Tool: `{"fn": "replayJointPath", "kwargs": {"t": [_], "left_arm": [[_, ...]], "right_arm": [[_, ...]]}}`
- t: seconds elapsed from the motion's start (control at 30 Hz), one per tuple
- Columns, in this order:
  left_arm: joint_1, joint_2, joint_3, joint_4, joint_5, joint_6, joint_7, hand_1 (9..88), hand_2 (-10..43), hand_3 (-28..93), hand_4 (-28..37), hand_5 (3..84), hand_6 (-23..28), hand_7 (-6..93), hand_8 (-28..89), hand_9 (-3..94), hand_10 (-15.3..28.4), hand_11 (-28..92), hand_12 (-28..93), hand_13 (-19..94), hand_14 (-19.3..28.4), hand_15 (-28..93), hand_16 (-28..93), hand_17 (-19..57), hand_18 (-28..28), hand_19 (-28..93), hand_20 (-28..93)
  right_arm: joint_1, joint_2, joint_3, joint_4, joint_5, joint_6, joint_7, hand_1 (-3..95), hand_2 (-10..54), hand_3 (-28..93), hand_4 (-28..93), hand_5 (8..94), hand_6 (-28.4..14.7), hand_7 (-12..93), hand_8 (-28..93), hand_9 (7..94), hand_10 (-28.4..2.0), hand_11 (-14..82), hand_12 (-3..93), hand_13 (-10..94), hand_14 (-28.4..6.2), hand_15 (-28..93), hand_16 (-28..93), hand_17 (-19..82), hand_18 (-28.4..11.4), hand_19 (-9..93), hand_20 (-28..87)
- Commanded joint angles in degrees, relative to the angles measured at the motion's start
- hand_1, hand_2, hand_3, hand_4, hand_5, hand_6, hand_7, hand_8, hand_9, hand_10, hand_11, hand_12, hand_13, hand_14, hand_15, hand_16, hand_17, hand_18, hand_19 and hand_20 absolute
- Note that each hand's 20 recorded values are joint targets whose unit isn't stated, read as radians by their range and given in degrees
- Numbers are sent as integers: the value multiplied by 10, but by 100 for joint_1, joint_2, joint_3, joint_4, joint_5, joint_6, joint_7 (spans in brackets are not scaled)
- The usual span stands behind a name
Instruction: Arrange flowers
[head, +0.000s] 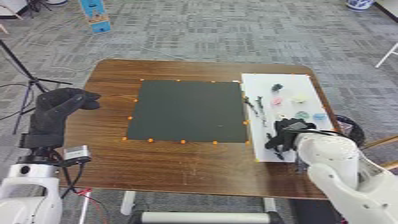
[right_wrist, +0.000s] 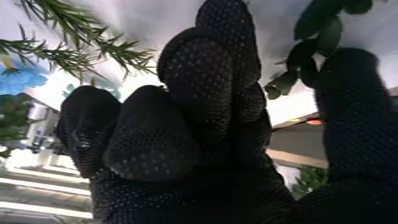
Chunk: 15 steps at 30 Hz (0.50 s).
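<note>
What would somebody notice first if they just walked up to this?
Probably the big dark square in the middle of the brown table. Next might come the white sheet on the table's right side, with the robot's black-gloved right hand over its near part.

The brown wooden tabletop (head: 178, 172) has rounded far corners. Near its middle lies a flat, dark square mat (head: 187, 110), with small orange marks (head: 183, 142) spaced around its border. Just to the right, a long white sheet (head: 275, 80) runs from near to far. On its left part lie two slender dark sprigs (head: 261, 111); towards the far end is a short dark sprig (head: 276, 87), with a pink flower (head: 276, 101), a pale yellow flower (head: 298, 98), a green flower (head: 302, 115) and a blue flower (head: 320, 116) nearer.
</note>
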Motion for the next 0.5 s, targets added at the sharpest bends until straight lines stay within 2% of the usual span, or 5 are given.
{"fn": "replayJointPath", "kwargs": {"t": [0.03, 0.13, 0.27, 0.3, 0.5], "left_arm": [[34, -45, 0, -49, 38, -94, -84, 254, -23, 736, -192, 616, 16, 393, -103, 602, 143, 413, 253, 463, 178, 562, 64, 80, 131, 295, 404], [42, -56, 4, -45, 40, -123, -92, 254, -23, 736, -192, 616, 16, 393, -103, 603, 143, 413, 253, 463, 178, 561, 64, 81, 131, 295, 404], [58, -83, 16, -53, 38, -125, -99, 254, -22, 735, -192, 615, 17, 391, -103, 602, 143, 413, 254, 463, 178, 562, 64, 80, 132, 295, 404], [74, -91, 8, -60, 45, -140, -101, 254, -22, 735, -192, 615, 17, 390, -102, 602, 143, 413, 254, 463, 178, 562, 64, 80, 131, 295, 404], [81, -101, 16, -65, 39, -158, -105, 254, -23, 735, -191, 614, 16, 389, -102, 601, 143, 413, 254, 462, 179, 563, 64, 79, 132, 297, 406]], "right_arm": [[-133, -240, -9, 236, 686, -500, 392, 367, 49, 597, -81, 818, 2, 366, -18, 917, -110, 393, 385, 884, -72, 655, 431, 575, -229, 932, 659], [-181, -326, 205, 248, 1270, -545, 606, 372, 64, 627, -59, 825, -2, 330, -16, 920, -112, 375, 384, 888, -73, 637, 433, 576, -224, 932, 645], [-355, -397, 384, 201, 1281, -224, 577, 414, 51, 633, -37, 816, -6, 244, 235, 916, -112, 359, 386, 888, -73, 618, 440, 578, -217, 932, 627], [-415, -389, 411, 169, 1196, -101, 527, 436, 45, 618, -38, 813, -6, 234, 258, 915, -111, 359, 385, 887, -73, 617, 439, 580, -213, 932, 622], [-504, -335, 477, -15, 825, 59, 363, 503, 20, 565, -23, 810, -12, 203, 292, 903, -109, 361, 384, 884, -70, 614, 436, 581, -209, 932, 615]]}}
